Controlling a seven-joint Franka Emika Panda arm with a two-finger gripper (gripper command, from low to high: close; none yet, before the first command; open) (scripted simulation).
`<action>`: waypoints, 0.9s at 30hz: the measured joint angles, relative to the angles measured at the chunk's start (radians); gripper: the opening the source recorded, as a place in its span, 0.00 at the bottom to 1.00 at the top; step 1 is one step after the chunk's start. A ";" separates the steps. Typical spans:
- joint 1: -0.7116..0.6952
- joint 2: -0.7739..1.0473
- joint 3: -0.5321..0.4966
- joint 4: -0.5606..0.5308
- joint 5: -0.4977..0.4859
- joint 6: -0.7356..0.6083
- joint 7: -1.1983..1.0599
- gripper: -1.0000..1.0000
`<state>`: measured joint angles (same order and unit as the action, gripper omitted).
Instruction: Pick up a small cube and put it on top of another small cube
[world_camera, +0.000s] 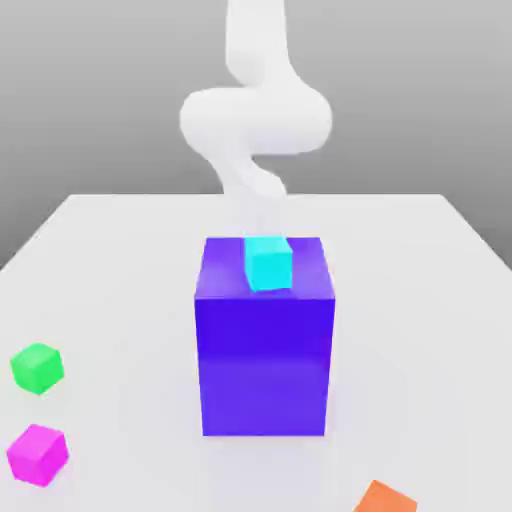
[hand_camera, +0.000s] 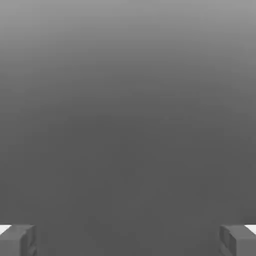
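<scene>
- A pale grey table (world_camera: 120, 260) fills the lower part of the exterior view, with a plain grey backdrop behind it.
- The white robot arm (world_camera: 255, 115) rises behind the middle of the table, its blurred bulk curving down toward the far side of the big block.
- A big blue-violet block (world_camera: 265, 360) stands upright in the centre of the table, by far the largest object there.
- A small cyan cube (world_camera: 268, 264) rests on the block's top face, near its front edge.
- A small green cube (world_camera: 37, 367) sits on the table toward the exterior view's left, well apart from the block.
- The small magenta-pink cube (world_camera: 38, 454) (the piece to be picked up) lies on the table just in front of the green cube, near the lower corner on the exterior view's left, touching nothing.
- An orange object (world_camera: 385, 497) is cut off by the picture's lower edge, toward the exterior view's right.
- In the hand view, the gripper (hand_camera: 128, 240) is released: its two grey fingertips (hand_camera: 17, 240) stand wide apart with nothing between them.
- Handling, as a judgement: the magenta-pink cube looks rigid, light and smooth-sided, so it should neither crush nor sag.
- The best hold is probably across two opposite flat side faces, centred, with the fingers square to those faces so it cannot twist or slip.
</scene>
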<state>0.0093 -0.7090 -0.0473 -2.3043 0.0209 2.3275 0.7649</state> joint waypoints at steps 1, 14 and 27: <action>0.004 0.039 -0.021 -0.002 0.009 0.012 -0.015 0.50; 0.009 0.513 -0.239 -0.024 0.168 0.154 -0.234 0.50; -0.130 0.971 -0.316 -0.049 0.268 0.304 -0.410 0.50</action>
<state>-0.1204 0.2621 -0.3636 -2.3532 0.2893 2.6316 0.3549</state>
